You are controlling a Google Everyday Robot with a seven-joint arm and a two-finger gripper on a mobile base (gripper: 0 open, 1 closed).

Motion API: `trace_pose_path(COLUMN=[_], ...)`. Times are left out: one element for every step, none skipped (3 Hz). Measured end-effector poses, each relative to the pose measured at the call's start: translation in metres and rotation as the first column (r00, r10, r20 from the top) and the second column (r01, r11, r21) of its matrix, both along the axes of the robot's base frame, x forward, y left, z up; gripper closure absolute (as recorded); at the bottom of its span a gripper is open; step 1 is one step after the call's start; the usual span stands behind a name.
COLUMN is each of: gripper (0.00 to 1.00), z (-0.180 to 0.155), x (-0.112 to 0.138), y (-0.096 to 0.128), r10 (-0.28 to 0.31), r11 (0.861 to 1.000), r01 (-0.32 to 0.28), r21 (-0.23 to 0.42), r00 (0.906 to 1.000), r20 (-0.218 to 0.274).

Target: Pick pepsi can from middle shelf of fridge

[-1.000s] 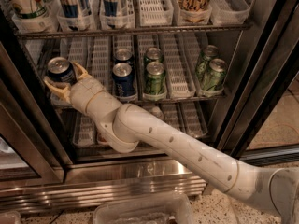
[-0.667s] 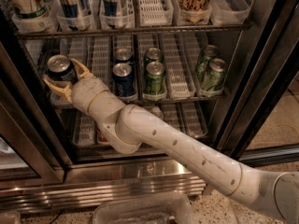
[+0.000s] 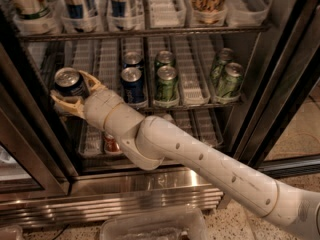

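The pepsi can (image 3: pixel 69 82) is sitting at the far left front of the middle shelf (image 3: pixel 187 91), upright with its silver top facing the camera, just beside the dark left door frame (image 3: pixel 30 109). The gripper (image 3: pixel 75 90) is reaching in from the lower right and clasping it. One beige finger is lying under and in front of the can and the other is curving round its right side, so the can is being held between them. The white arm (image 3: pixel 200 159) is stretching across the shiny base of the fridge (image 3: pixel 150 191).

By my reading, the grasp is made and the withdrawal is the step in hand. The next move is calling for a steady pull outward and slightly right. That would keep the can level and clear of the door frame and of the two other dark blue cans (image 3: pixel 133 81) standing two lanes over (their labels are too dim to read). Green cans (image 3: pixel 167 81) are standing further right, well apart from the grip.

The can's lower half is hiding behind the lower finger, so I cannot tell whether it is resting on the rack or already lifted. The wrist is covering the shelf's front edge there. A red can (image 3: pixel 111 143) is peeking out below the arm, mostly blocked.
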State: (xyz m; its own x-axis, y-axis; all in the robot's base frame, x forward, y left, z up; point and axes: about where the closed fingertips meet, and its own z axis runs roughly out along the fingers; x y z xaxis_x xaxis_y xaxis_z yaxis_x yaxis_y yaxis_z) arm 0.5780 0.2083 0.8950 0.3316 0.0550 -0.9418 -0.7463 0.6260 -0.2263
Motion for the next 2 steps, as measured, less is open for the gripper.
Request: trace_pose_path(gripper=[1.00, 1.00], z=[-0.022, -0.046], x=[-0.022, -0.042], y=[-0.006, -0.019], r10=[0.095, 0.173], r11=[0.994, 0.978], r01=[-0.099, -0.187], r21=[-0.050, -0.087], r00=[0.9934, 0.9728], r20=[-0.065, -0.154])
